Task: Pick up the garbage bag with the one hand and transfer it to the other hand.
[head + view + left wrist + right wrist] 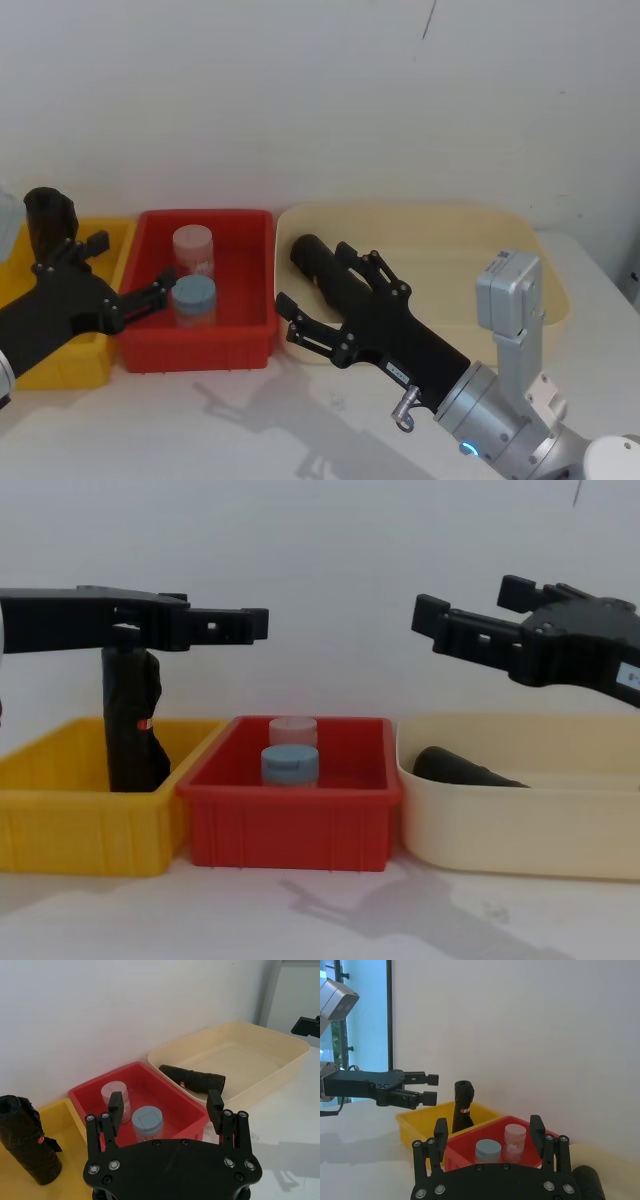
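Note:
The garbage bag [308,255] is a black roll lying on its side at the left end of the cream bin [450,215]; it also shows in the chest view [460,767] and the left wrist view [195,1079]. My right gripper [315,277], the other hand with the white sticker and blue ring light, hovers open above the bag without touching it [462,598]. My left gripper [135,268], the one hand, hangs open and holds nothing, above the border between the yellow bin and the red bin [250,626].
A yellow bin [60,375] at the left holds an upright black roll with a red mark [130,730]. The red bin [200,350] in the middle holds a pink-lidded jar [193,248] and a blue-lidded jar [195,297]. Bare white table lies in front.

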### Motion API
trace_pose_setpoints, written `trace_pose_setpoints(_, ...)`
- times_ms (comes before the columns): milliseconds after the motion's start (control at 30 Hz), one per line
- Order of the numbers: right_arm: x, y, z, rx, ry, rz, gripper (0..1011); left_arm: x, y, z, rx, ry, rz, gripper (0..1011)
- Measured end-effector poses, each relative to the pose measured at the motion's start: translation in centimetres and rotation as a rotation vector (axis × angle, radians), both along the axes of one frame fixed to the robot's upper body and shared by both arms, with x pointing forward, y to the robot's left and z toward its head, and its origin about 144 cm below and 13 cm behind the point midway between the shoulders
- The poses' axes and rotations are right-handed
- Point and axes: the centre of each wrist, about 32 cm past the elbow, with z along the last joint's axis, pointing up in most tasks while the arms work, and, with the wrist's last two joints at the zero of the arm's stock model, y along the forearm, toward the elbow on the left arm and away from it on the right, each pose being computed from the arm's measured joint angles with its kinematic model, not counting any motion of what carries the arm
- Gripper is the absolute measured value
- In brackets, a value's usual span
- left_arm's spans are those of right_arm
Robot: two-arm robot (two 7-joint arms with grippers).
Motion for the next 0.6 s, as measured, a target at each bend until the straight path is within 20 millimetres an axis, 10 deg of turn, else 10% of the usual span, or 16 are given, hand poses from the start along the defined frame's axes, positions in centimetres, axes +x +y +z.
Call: trace_pose_setpoints(600, 2.0, 0.9, 2.1, 0.007, -0.023, 0.034, 1000, 0.0, 0.0, 0.0, 0.0, 0.0, 0.0, 1001)
